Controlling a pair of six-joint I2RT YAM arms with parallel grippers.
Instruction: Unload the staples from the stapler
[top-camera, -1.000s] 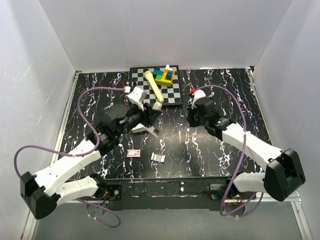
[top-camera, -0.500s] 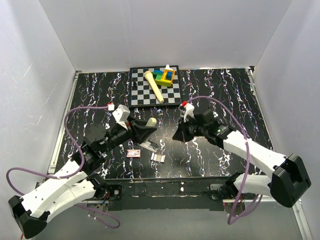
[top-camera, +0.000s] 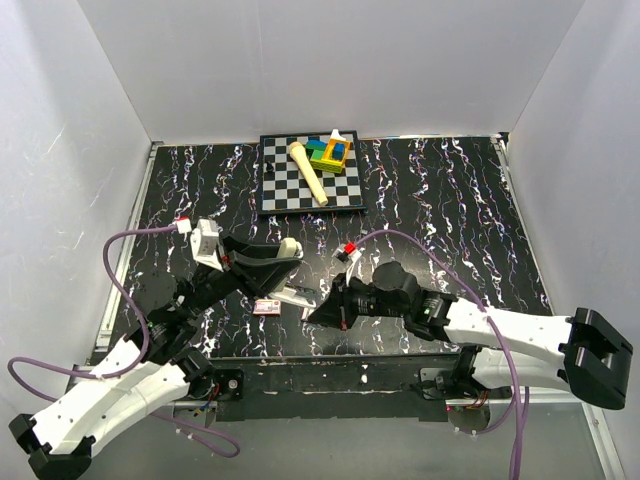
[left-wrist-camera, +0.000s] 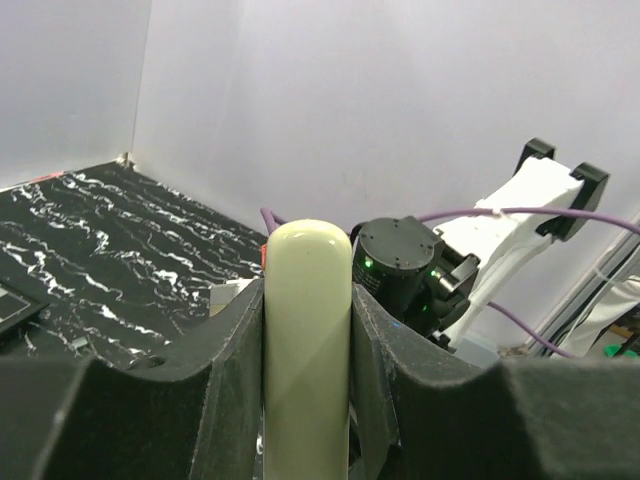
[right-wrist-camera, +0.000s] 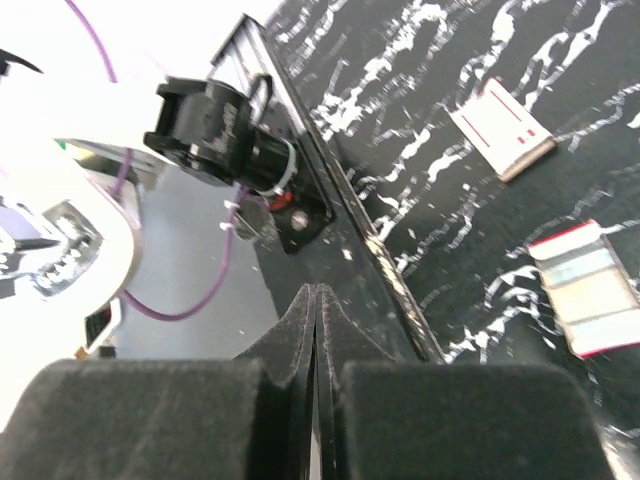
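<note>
Silvery staples (right-wrist-camera: 585, 290) lie flat on the black marbled bench (right-wrist-camera: 440, 60). In the wrist view they are at about 3 o'clock from the tip of the right claw (right-wrist-camera: 314, 300), near it but not touching. The strip is short and thin, grey-silver across the middle, with red showing at both short ends. From overhead I cannot make the strip out, because the right claw sits low over that patch by the bench's near edge. That claw is pressed fully closed, its pads meeting along a thin line with nothing between them. A small red-and-white box (right-wrist-camera: 503, 128) lies at about 1 o'clock from its tip. The left claw (left-wrist-camera: 307, 320) is clamped on the cream handle of the stapler (left-wrist-camera: 307, 265), which from overhead is at about 11 o'clock from the right claw.
</note>
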